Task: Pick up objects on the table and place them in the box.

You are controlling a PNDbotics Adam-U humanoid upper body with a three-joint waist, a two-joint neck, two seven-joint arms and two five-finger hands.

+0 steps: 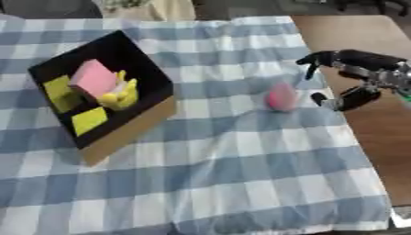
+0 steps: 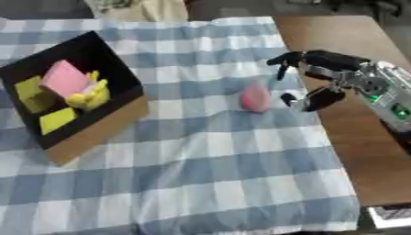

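Note:
A pink rounded object [image 1: 281, 97] lies on the blue-and-white checked cloth, right of centre. My right hand [image 2: 321, 75] hovers just right of it, open, fingers arched above and thumb below, not touching it. The black-lined cardboard box [image 1: 136, 133] stands tilted at the left. Inside it are a pink block [image 1: 94, 78], a yellow toy [image 1: 120, 94] and two yellow-green squares [image 1: 88, 120]. My left hand shows in neither view.
The checked cloth [image 1: 241, 174] covers most of the table. Bare brown tabletop [image 2: 353, 151] runs along the right side. Some pale fabric [image 2: 148, 9] lies past the far edge.

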